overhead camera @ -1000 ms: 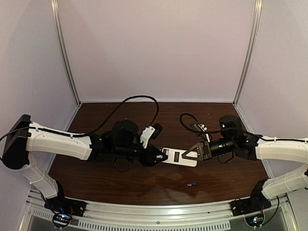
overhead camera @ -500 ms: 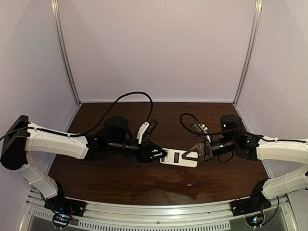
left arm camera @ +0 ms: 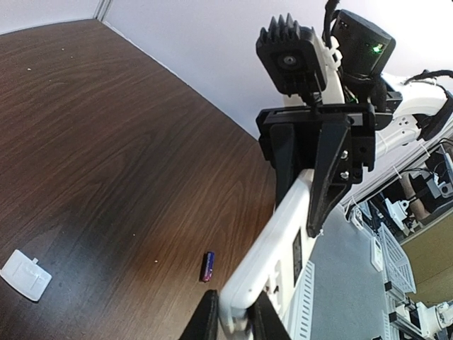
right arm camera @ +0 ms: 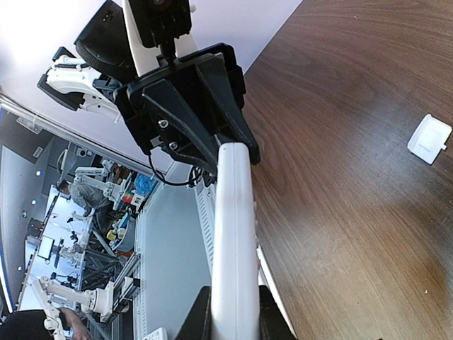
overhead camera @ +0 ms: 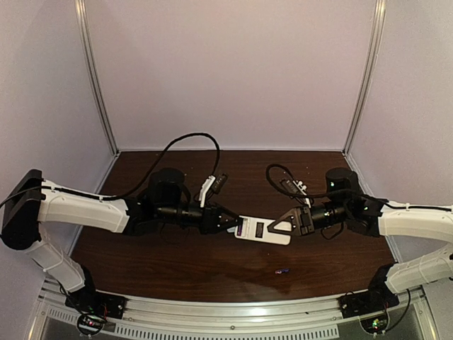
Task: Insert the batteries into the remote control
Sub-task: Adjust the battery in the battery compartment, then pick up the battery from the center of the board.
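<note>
While the right tool grips the remote control (overhead camera: 263, 231), one battery (overhead camera: 283, 270) lies loose.

We note a small white cover (left arm camera: 25, 275) lying flat on the brown wooden table (left arm camera: 106, 142), well apart from the left jaws.

The left claw (overhead camera: 239, 226) and right claw (overhead camera: 276, 228) hide both ends of the slim white rectangular remote control (overhead camera: 262, 231), and the tiny purple-blue battery (overhead camera: 283, 270) near the front edge of the dark wooden surface (overhead camera: 212, 273) shows no detail.
</note>
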